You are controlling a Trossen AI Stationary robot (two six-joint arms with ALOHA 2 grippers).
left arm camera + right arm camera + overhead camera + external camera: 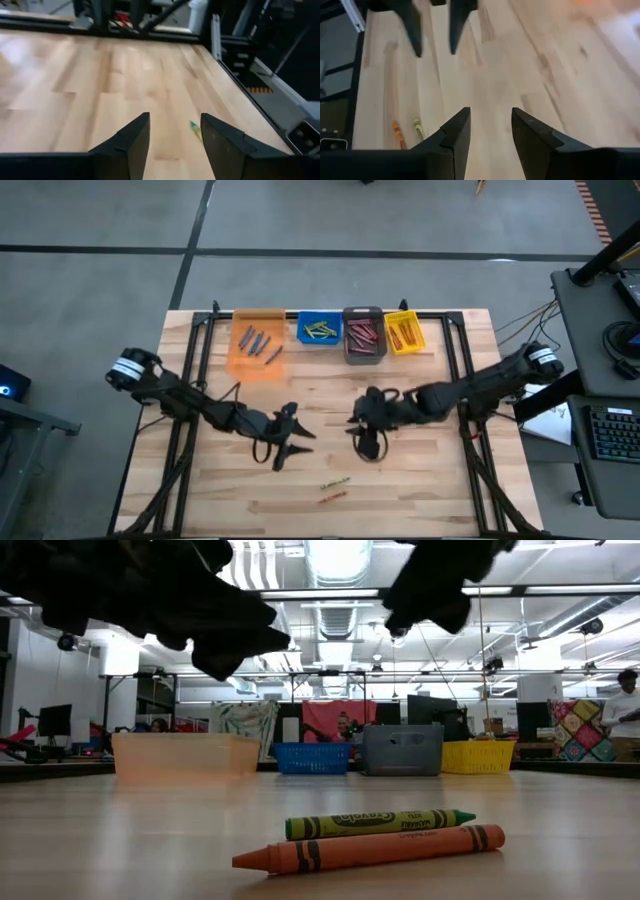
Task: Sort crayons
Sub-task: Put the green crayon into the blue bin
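Pale wooden planks make up the table (420, 480), which fills the middle of the high view, with grey floor around it. Along the table's upper edge stands a row of four bins: an orange bin (259, 345) holding blue crayons (255, 340), a blue bin (319, 330) with green-yellow crayons (320, 331), a grey bin (364, 335) with red crayons (362, 332), and a yellow bin (404, 333) with orange crayons (403, 335). Lower centre of that view, two loose crayons lie close together: a green crayon (335, 482) and, just below it, an orange crayon (333, 497). The left gripper (284, 454) hangs above bare wood left of centre, its fingers (131, 145) parted and holding nothing. The right gripper (370, 445) hovers right of centre, likewise spread and empty. Both grippers sit well above the two loose crayons in the frame.
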